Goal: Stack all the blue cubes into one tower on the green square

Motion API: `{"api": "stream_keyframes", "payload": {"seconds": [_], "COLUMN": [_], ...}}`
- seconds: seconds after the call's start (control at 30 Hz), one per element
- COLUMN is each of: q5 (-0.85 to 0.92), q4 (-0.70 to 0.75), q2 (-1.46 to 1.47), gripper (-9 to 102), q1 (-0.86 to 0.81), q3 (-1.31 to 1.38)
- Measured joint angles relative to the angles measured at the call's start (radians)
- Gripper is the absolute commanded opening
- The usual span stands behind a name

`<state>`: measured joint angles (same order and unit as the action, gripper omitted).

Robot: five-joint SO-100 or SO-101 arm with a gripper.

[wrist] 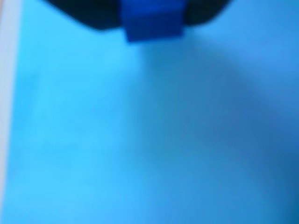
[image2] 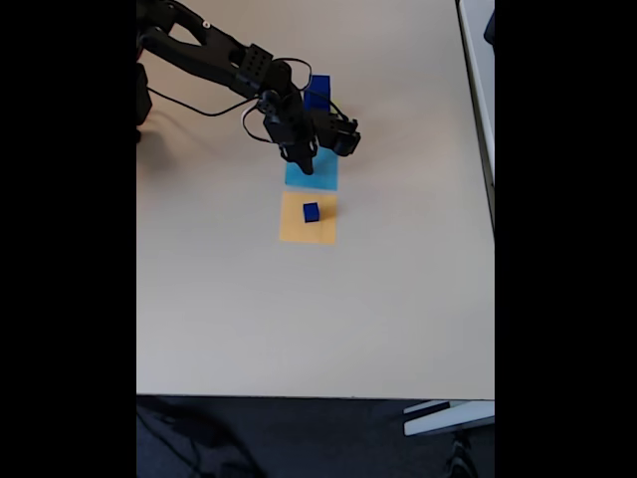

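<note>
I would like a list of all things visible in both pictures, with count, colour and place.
blue cubes: one dark blue cube on the orange square; one between the gripper's fingers in the wrist view; dark blue also shows behind the arm, number unclear.
light-blue square: one, under the gripper.
orange square: one, in front of the light-blue square.
table: one, beige.
cable: one, black, along the arm.
arm: one, black, from upper left.
gripper: one, black, over the light-blue square.

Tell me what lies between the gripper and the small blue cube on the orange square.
In the fixed view, the gripper is above the light-blue square. Between it and the small cube lie just that square's bare front part and the orange square.
</note>
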<state>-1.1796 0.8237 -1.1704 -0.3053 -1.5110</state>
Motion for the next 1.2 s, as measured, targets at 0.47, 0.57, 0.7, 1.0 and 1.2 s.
{"api": "stream_keyframes", "payload": {"seconds": [0.47,0.57,0.7,1.0,1.2], "q5": [-0.094,-0.095,-0.097,-0.097,-0.087], "q4": [0.002,0.002,0.002,0.002,0.002], "q2": [0.0,0.0,0.0,0.0,0.0], "gripper": [0,1,7,18,20], "q1": [0.012,0.014,0.014,0.014,0.014], "q3": [-0.014,-0.02,-0.02,-0.02,-0.02]}}
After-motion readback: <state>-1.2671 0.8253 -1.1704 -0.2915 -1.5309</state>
